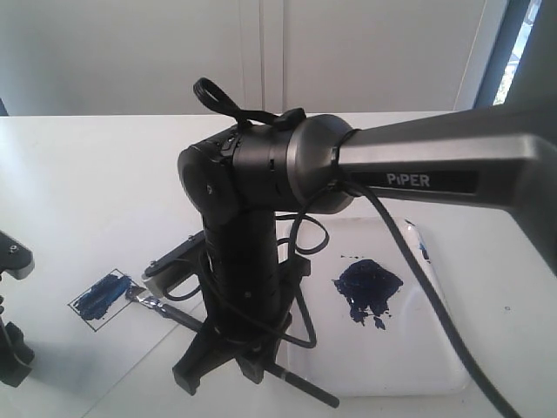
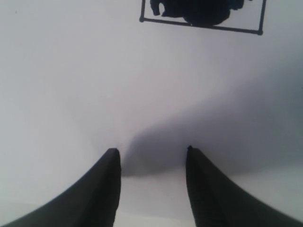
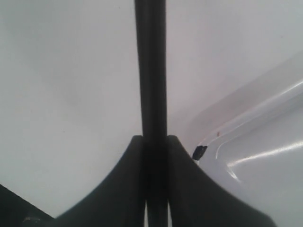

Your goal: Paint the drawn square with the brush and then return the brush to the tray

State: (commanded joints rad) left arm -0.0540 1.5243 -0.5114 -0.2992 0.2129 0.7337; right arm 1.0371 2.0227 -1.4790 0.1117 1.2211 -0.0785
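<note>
While the right fingers are clamped on the black handle of the brush, only a narrow gap, filled by the handle, separates them. The handle runs straight out between their tips and on past them. In the exterior view the brush lies at a low slant across the counter. Its silver ferrule and blue-stained bristles point to the left, and its rear end sticks out behind the fingers, in front of the tray's near-left corner. The bristle end sits at the right edge of the square; whether it presses on the surface cannot be told. The square's thin black outline is slanted, and blue streaks cover much of its inside, with white left at the corners.

The tray stands just right of the right fingers, on the counter, with a dark blue paint blot near its middle. From the right wrist, its glossy rim shows beside the fingers, with a small dark mark at the corner.

The left fingers are spread well apart and hold nothing. They hang over bare white surface, and the square lies ahead of their tips, apart from them, its inside dark with paint.
</note>
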